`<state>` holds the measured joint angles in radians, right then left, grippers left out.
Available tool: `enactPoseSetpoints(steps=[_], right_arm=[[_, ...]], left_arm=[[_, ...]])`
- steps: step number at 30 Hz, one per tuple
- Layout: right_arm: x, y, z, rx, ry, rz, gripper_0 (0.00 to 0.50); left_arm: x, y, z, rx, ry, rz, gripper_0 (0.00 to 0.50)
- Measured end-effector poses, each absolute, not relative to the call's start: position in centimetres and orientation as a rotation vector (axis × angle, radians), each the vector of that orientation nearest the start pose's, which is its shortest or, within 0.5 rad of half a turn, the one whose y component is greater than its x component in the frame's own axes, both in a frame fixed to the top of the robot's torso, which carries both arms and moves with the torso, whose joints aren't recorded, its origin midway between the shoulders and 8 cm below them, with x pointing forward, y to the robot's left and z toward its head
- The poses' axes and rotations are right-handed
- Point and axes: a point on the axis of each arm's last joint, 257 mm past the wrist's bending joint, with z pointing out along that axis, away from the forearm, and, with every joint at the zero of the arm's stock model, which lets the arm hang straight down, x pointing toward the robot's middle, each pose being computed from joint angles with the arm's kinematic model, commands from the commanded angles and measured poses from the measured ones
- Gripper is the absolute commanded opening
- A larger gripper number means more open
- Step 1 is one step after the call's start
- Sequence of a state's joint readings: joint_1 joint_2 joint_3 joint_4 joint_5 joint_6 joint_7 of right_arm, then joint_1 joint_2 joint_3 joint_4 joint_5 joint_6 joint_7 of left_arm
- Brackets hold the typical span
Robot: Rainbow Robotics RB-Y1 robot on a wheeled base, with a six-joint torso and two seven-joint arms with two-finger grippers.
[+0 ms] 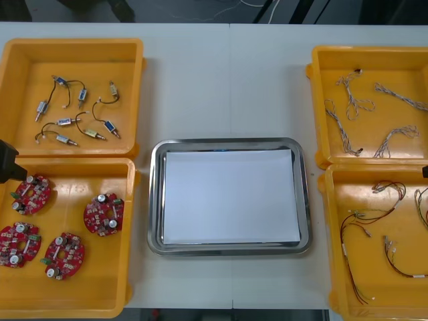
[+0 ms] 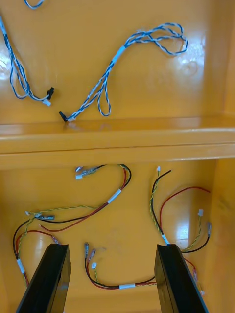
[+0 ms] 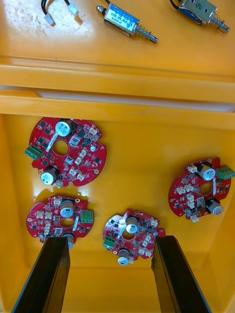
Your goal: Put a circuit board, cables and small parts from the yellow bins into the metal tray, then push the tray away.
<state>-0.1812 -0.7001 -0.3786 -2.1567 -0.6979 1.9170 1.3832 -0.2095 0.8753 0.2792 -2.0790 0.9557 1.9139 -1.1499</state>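
1. Front view: the metal tray (image 1: 155, 200) sits mid-counter (image 1: 227, 80), white inside, with nothing in it, so I judge the task to be at its first pick.
   - Left of the tray, the far bin (image 1: 73, 43) holds small metal parts (image 1: 65, 122), and the near bin (image 1: 80, 294) holds four round circuit boards (image 1: 103, 215).
   - Right of the tray, the far bin (image 1: 374, 53) holds blue-and-white cables (image 1: 348, 90), and the near one (image 1: 401, 301) holds red-and-yellow cables (image 1: 364, 217).

2. Right wrist view: the right tool (image 2: 112, 247) hangs over the red-and-yellow cables, spread wide and holding nothing. One looped cable (image 2: 115, 284) lies between its fingers.
   - To lift that cable cleanly, pinch where its wires run together at the white sleeve.
   - Go down low enough to get under the wires.
   - Keep the right finger off the neighbouring cable (image 2: 159, 215).

3. Left wrist view: the left tool (image 3: 110, 239) is also spread wide and holding nothing, over the boards.
   - One board (image 3: 131, 237) lies between its fingers, and another (image 3: 58, 217) sits just beside the left finger.
   - A good grasp would centre on the middle board, come straight down, and close across its rim rather than its tall components.
   - The left finger needs a slight shift away from the neighbour so that only one board comes up.
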Motion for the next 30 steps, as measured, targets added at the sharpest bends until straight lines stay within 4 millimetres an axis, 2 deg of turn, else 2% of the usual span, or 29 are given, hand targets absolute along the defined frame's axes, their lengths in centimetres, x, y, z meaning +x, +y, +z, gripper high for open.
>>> enactPoseSetpoints(steps=[7, 18, 25, 30], right_arm=[[36.6, -40.7, -18.7, 0.101, 2.684, -0.083, 0.5], [35.6, -39.3, -23.5, 0.091, 2.683, -0.008, 0.5], [34.9, -38.4, -25.9, 0.112, 2.683, 0.021, 0.5], [34.2, -37.8, -27.4, 0.135, 2.7, 0.034, 0.5]], left_arm=[[37.4, 38.3, -16.3, -0.165, 2.756, -0.044, 0.5], [37.4, 38.3, -16.3, -0.186, 2.753, -0.05, 0.5], [37.4, 38.1, -15.6, -0.387, 2.697, -0.096, 0.5], [36.9, 39.5, -16.0, -0.613, 2.629, -0.078, 0.5]])
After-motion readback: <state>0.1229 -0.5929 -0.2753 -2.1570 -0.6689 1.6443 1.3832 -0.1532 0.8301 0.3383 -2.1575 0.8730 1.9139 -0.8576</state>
